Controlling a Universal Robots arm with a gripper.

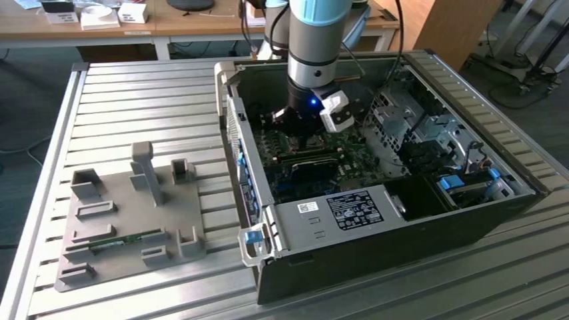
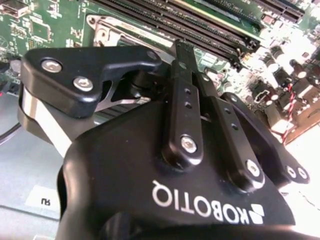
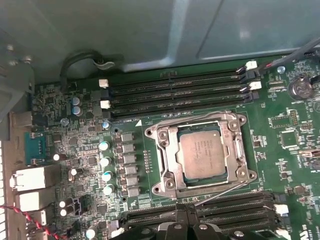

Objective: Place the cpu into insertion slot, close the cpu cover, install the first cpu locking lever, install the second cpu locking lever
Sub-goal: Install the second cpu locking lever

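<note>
A ribbed metal table [image 1: 133, 87] takes up most of the exterior view. On it, filling the exterior view's right half, lies an open black computer case [image 1: 498, 220]. Its green circuit board [image 1: 356, 160] faces up. A grey moulded tray [image 1: 116, 220] sits at the lower left of that frame, well apart from the case. A small green memory stick [image 1: 116, 243] rests in one of its recesses. A wooden desk [image 1: 178, 23] runs along the upper edge behind the table.

The robot arm [image 1: 313, 47] comes down from the upper middle of the exterior view into the case. Its black gripper [image 1: 310, 141] hangs just above the board. In the second wrist view the gripper [image 2: 182, 50] has its jaws together, with nothing seen between them. In the first wrist view its tips [image 3: 187, 227] sit over the row of long black memory slots [image 3: 240, 210] beside the socket.

In the first wrist view the cpu [image 3: 202, 155] lies flat in the insertion slot [image 3: 181, 134], silvery top up, between two banks of memory slots. The cpu cover [image 3: 235, 150] lies down around the chip, which shows through its square cut-out. A thin wire lever [image 3: 220, 194] runs at a slant along the socket edge nearest the gripper. Another [image 3: 195, 118] runs along the opposite edge. Whether either lever is latched cannot be told.
</note>
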